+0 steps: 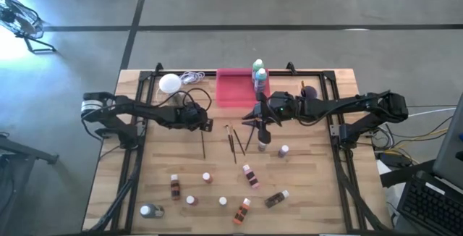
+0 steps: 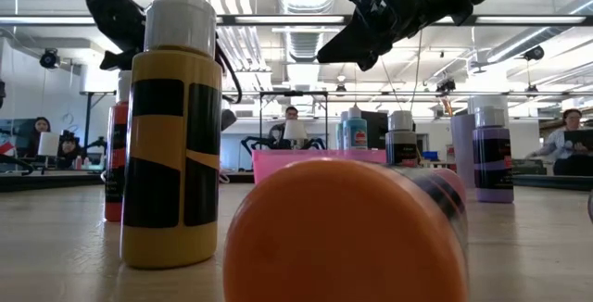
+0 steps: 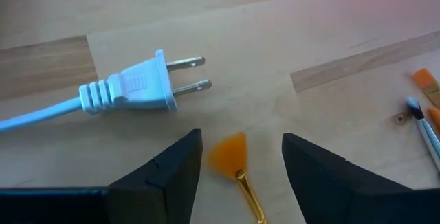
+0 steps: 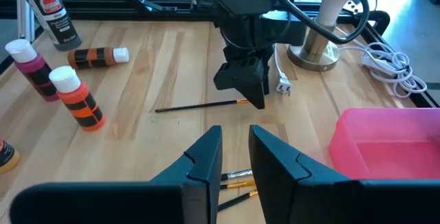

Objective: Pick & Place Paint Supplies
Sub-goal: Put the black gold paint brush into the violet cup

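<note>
Two dark jointed arms are seen, each ended by wedge-shaped black fingers (image 3: 172, 176); a black cable is looped at one wrist.

Orange bottle (image 2: 347, 232) blurred, cut off; fan brush (image 3: 237, 172) handle hidden behind end effector.

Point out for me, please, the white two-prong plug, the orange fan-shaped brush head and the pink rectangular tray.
white two-prong plug (image 3: 134, 88): left wrist view, on its moulded body.
orange fan-shaped brush head (image 3: 227, 156): left wrist view, on the bristles.
pink rectangular tray (image 4: 385, 141): right wrist view, on its floor.
</note>
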You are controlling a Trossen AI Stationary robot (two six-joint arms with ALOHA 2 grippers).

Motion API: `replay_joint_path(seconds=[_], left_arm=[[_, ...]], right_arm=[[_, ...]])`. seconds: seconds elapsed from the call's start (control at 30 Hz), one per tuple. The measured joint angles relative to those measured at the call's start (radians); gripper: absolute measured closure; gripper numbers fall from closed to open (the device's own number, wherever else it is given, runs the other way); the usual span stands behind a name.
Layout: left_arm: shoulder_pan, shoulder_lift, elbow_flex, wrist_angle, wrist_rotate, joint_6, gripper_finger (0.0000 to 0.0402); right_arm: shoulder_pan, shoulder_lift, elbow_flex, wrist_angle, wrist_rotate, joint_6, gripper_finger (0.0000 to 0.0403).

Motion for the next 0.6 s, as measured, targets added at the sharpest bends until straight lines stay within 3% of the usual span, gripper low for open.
replay_joint_path(seconds=[0.6], left_arm=[[-0.011, 0.000, -0.003, -0.022, -0.003, -0.001, 0.0197]], right_arm=[[0.000, 0.000, 0.000, 0.000, 0.000, 0.001, 0.0282]])
